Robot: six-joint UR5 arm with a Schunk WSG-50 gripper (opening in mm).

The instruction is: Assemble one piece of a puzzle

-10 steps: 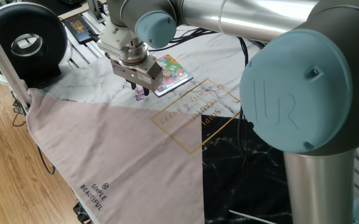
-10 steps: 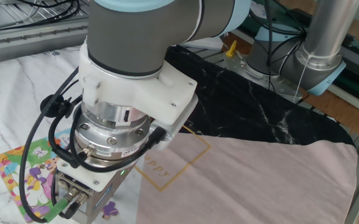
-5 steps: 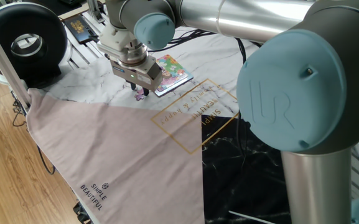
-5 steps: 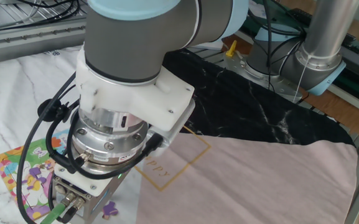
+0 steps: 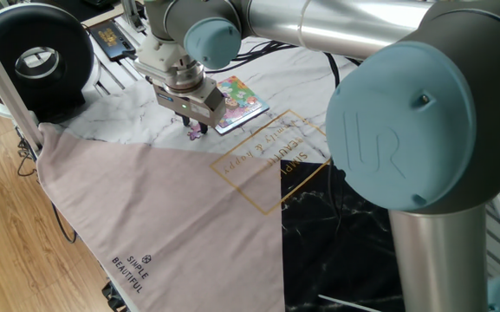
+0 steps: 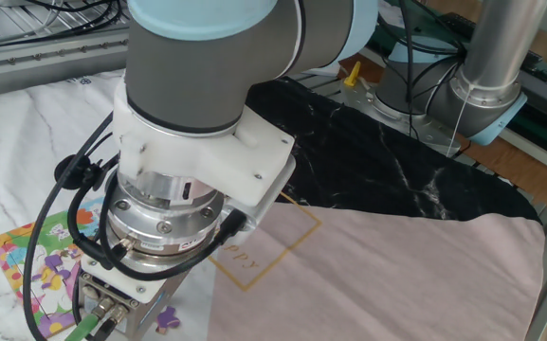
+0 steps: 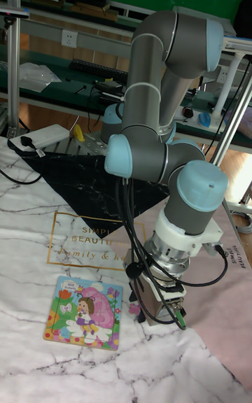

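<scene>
The puzzle [image 5: 239, 102] is a small square board with a pink, yellow and green cartoon picture, lying flat on the marble-print cloth; it also shows as the puzzle [image 7: 84, 312] and the puzzle [image 6: 34, 270]. The tiny purple piece [image 5: 198, 132] lies on the cloth just beside the board's near edge, seen too as the piece [image 7: 134, 310] and the piece [image 6: 167, 317]. My gripper [image 5: 194, 124] hangs low right over the piece, its fingers apart with nothing held. In the other fixed view the fingertips are cut off by the bottom edge.
A pinkish cloth [image 5: 163, 208] with gold lettering overlaps the marble-print one, and a black marble-print cloth [image 5: 345, 243] lies beyond it. A black round device [image 5: 33, 61] stands at the table's corner. Cables [image 6: 55, 237] hang beside the wrist.
The arm has sunk slightly. The piece and the puzzle have not moved.
</scene>
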